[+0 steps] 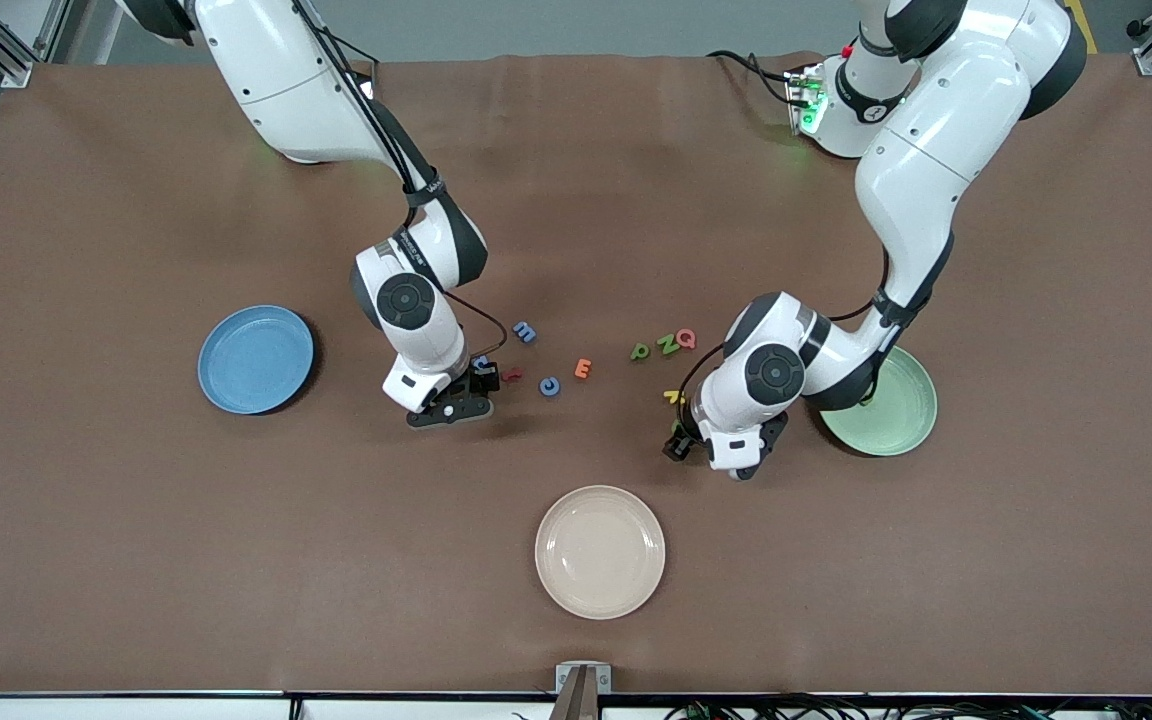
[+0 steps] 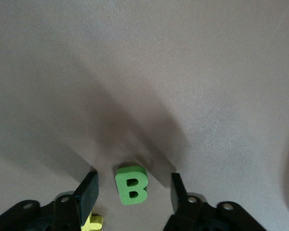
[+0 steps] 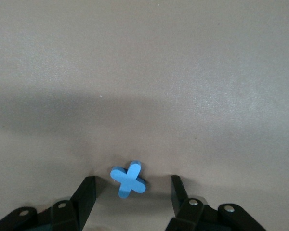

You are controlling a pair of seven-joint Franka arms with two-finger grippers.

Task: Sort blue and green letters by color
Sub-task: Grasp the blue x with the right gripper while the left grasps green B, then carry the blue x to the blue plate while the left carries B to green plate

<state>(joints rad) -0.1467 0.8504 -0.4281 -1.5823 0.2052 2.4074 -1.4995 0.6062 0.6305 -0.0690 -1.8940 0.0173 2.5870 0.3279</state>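
Front view: brown table (image 1: pixel 136 520) filled the frame, metal framing in the upper corners. Left wrist view: left gripper (image 2: pixel 133 193) was spread, green B (image 2: pixel 131 184) between fingers, untouched. Right wrist view: right gripper (image 3: pixel 133 191) was spread around blue x (image 3: pixel 128 179), lower centre.

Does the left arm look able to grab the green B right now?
Probably yes. The green B lies flat on the table between the open jaws of the left gripper, with a gap on each side and nothing between them. A yellow letter sits beside one finger, outside the gap.
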